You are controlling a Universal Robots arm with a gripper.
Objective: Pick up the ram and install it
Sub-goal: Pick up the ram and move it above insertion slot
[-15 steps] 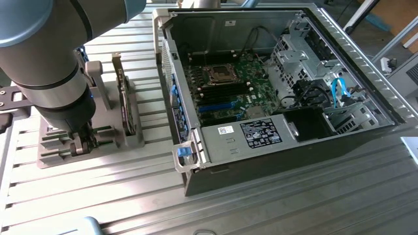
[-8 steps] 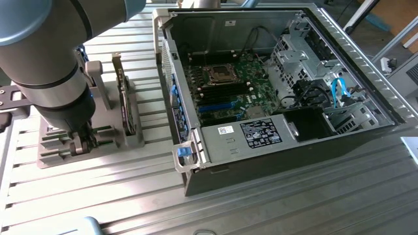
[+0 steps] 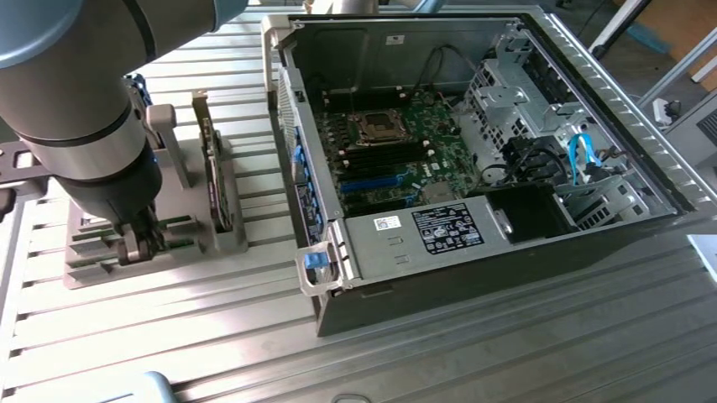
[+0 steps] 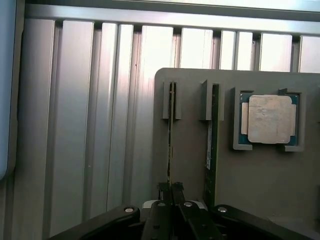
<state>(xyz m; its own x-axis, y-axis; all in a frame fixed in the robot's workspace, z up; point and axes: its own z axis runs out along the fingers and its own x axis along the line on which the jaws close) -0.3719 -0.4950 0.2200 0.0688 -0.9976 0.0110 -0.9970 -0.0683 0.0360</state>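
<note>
A ram stands on its thin edge in a slot of the grey holder. My gripper is shut on the middle of this stick, the two dark fingers pressed against its sides. A second green stick stands in the neighbouring slot, untouched. In the exterior view my gripper reaches down into the same holder, at the exterior view's left of the open computer case. The motherboard lies inside the case with its black memory slots showing.
A square silver processor chip sits in a recess of the holder beside the sticks. A tall expansion card stands upright in the rack between my arm and the case. Everything rests on a ribbed metal table.
</note>
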